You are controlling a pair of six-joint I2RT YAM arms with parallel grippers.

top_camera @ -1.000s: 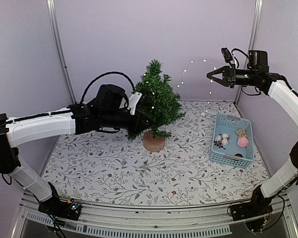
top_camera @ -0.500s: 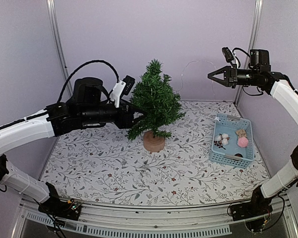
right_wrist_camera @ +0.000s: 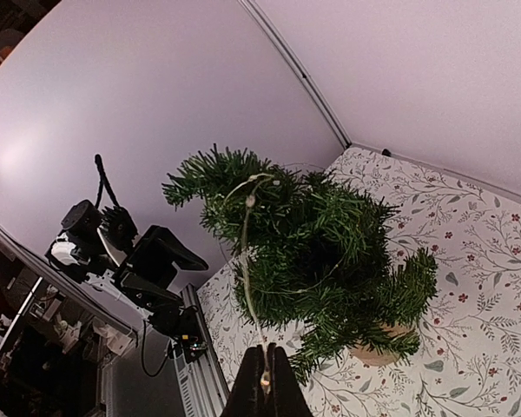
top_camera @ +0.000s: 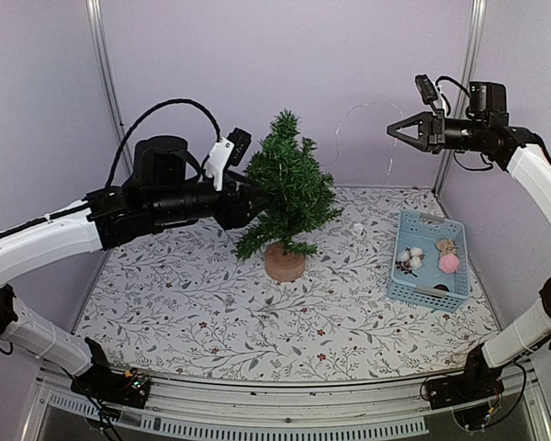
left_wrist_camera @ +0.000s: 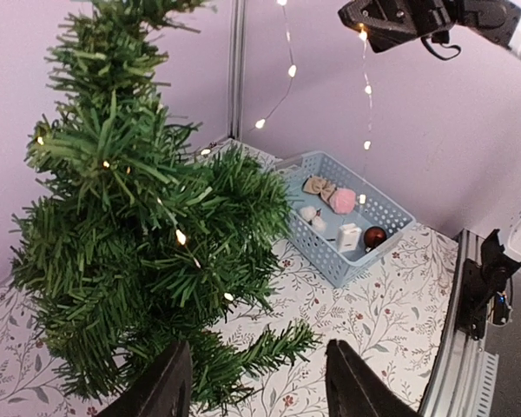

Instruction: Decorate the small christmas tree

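Small christmas tree [top_camera: 289, 184] just ahead of left hand [top_camera: 254, 197], fingers spread.

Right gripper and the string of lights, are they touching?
Touching. The right wrist view shows the right gripper shut on the string of lights, which runs up into the small christmas tree.

white shells between black joints on both arms; a black cable [top_camera: 156, 115] loops above the left arm [top_camera: 46, 241].
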